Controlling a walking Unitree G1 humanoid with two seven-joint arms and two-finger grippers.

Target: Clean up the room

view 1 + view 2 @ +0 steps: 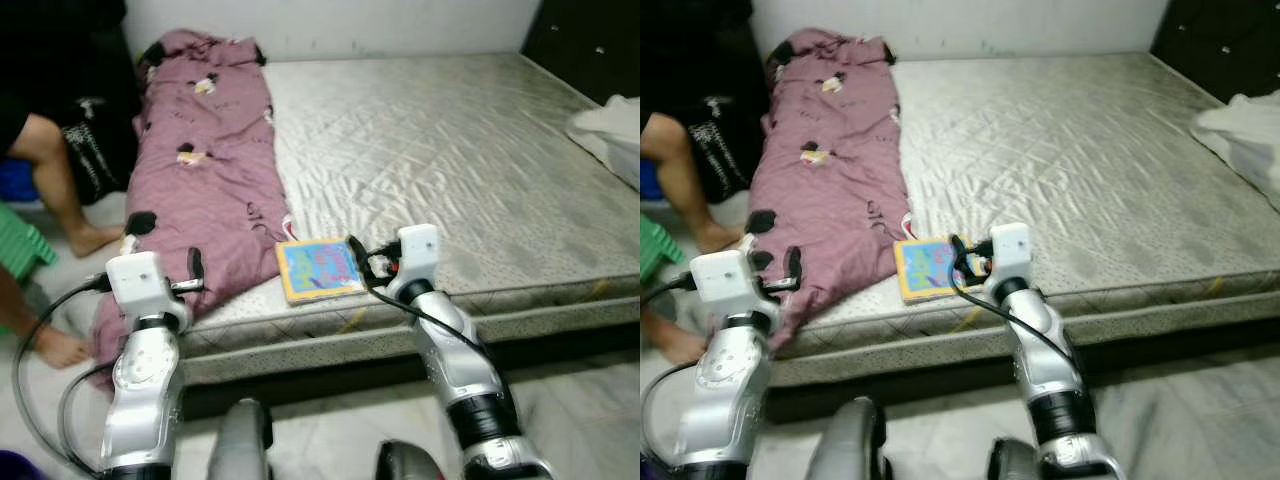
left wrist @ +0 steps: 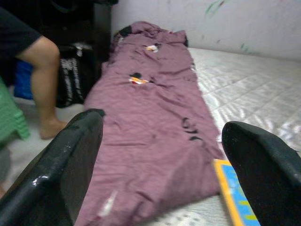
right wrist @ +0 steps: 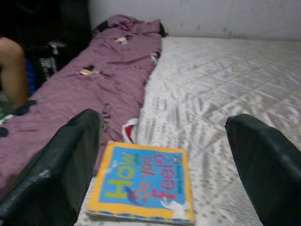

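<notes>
Robot's legs: two dark rounded shapes (image 1: 243, 440) at the bottom edge of the head views, nearest the camera, over pale floor tiles (image 1: 330, 420).
Right gripper: right gripper (image 3: 164, 160) is raised at the mattress's near edge, fingers spread wide, holding nothing; the book lies between and just beyond them.
Left gripper: left gripper (image 2: 160, 165) hovers over the near left corner of the bed, fingers also spread wide and empty, pointed along the purple blanket.
Picture book: a picture book (image 3: 143, 187) with a yellow border and blue cover lies flat on the mattress near its front edge, just beside the blanket's lower end.
Blanket: a mauve blanket (image 1: 205, 170) with small cartoon prints runs lengthwise down the left side of the bed, its lower end spilling over the corner.
Mattress: a bare grey quilted mattress (image 1: 450, 150), shiny and creased, on a low dark base.
Room: pale wall (image 1: 350, 25) behind the bed, dark furniture (image 1: 590, 40) at far right, white bedding (image 1: 610, 135) on the right edge.
Person: a seated person (image 1: 60, 130) in dark clothes at left, bare feet on the floor, beside a green stool (image 1: 20, 250).
Right wrist view alone: the cover's title reads "How do you feel?".
Left wrist view alone: the book's corner shows beside one finger (image 2: 263, 169).
</notes>
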